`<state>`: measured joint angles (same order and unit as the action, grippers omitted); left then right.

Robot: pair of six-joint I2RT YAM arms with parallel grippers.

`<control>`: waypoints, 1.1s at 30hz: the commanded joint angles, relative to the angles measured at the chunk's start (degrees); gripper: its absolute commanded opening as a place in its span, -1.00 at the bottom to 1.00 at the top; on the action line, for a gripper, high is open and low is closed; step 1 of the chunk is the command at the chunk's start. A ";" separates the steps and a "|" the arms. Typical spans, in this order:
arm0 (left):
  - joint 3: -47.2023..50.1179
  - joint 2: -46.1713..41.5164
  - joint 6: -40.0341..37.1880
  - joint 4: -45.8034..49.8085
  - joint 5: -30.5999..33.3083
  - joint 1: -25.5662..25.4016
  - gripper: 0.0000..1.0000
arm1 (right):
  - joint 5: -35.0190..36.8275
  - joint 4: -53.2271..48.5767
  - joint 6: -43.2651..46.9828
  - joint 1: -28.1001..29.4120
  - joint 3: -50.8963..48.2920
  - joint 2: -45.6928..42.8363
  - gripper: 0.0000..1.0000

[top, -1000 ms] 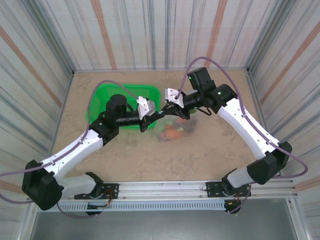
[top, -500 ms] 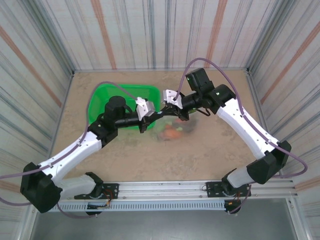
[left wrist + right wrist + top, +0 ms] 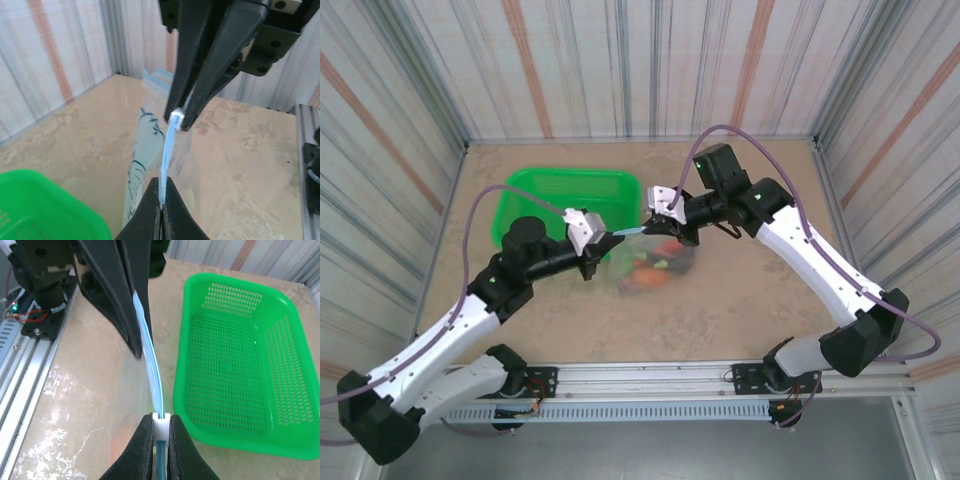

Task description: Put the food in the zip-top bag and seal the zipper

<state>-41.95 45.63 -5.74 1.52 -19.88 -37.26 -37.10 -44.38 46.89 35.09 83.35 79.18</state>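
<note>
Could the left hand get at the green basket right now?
Likely not yet: the left hand is shut on the zipper, as is the right hand; the basket itself sits close by.

The left arm (image 3: 450,325) and right arm (image 3: 810,255) are white-shelled with black joints and purple cables (image 3: 722,127). The left tool (image 3: 608,240) and right tool (image 3: 648,228) have black fingers (image 3: 144,450).

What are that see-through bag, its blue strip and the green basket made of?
The bag looks like thin, soft clear plastic film: the toy food shows through it and it sags. Its zipper seems a pale blue, semi-gloss plastic strip, bending smoothly. The basket appears rigid moulded glossy plastic, with regular holes.
</note>
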 commanded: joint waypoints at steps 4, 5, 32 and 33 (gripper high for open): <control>1.36 -9.86 3.03 4.45 18.48 1.52 -1.00 | 15.20 1.38 -4.98 -3.45 -6.88 -4.44 -0.97; 1.63 -10.43 3.46 5.25 19.58 1.95 -1.00 | 16.39 1.42 -5.22 -3.46 -7.84 -4.99 -0.97; -0.44 -9.56 4.38 11.68 6.18 4.63 -1.00 | 32.26 -5.93 -19.13 -2.87 -18.32 -27.28 -1.00; -0.29 -10.08 4.46 11.83 4.65 3.84 -1.00 | 33.19 -7.07 -20.43 -1.89 -18.31 -28.80 -1.00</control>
<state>-40.07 36.67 -1.43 12.69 -9.72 -32.38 -9.13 -44.86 31.97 31.66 63.94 54.26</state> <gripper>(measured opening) 0.051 0.097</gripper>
